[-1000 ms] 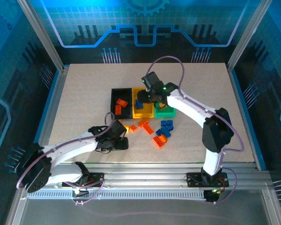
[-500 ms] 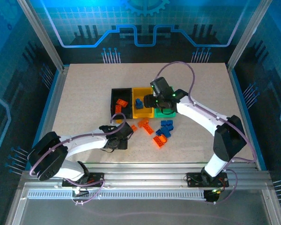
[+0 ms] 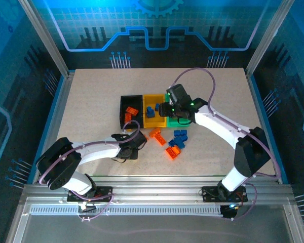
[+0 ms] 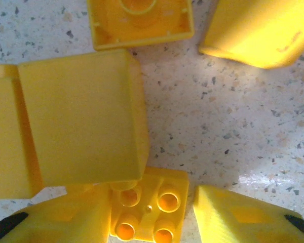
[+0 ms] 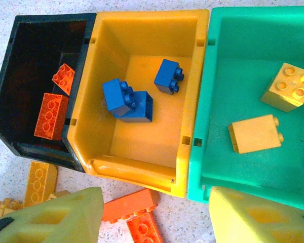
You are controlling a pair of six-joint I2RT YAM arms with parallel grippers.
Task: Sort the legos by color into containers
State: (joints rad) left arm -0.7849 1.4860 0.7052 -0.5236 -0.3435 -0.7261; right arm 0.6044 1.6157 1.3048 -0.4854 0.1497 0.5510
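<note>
- The left tool (image 4: 149, 225) is sitting low over the counter (image 4: 233, 126), a little left of the middle and toward the near edge. This arm is the one nearer to the loose yellow legos.
- A small yellow brick (image 4: 152, 200) is lying right between its two fingers (image 4: 238, 217), with its bumps facing up. It is square, so it is not pointing one way more than another.
- The fingers are standing narrow, one close on each side of the brick. I cannot tell if they are squeezing it yet.
- A bigger yellow brick (image 4: 81, 121) is lying just beside the small one, on its far side. I am thinking a straight-up lift is safest.
- Farther off, three bins are sitting in a row across the middle of the counter: the black bin (image 5: 20, 136), the yellow bin (image 5: 142, 172) and the green bin (image 5: 197, 152).
- The green bin is holding yellow pieces (image 5: 256, 134), so I am guessing the small brick is going there. It is the last bin in the row, on the right-edge side and farthest from the left tool.
- The right tool (image 5: 154, 212) is hanging over the near rims of the bins, fingers wide, holding nothing.
</note>
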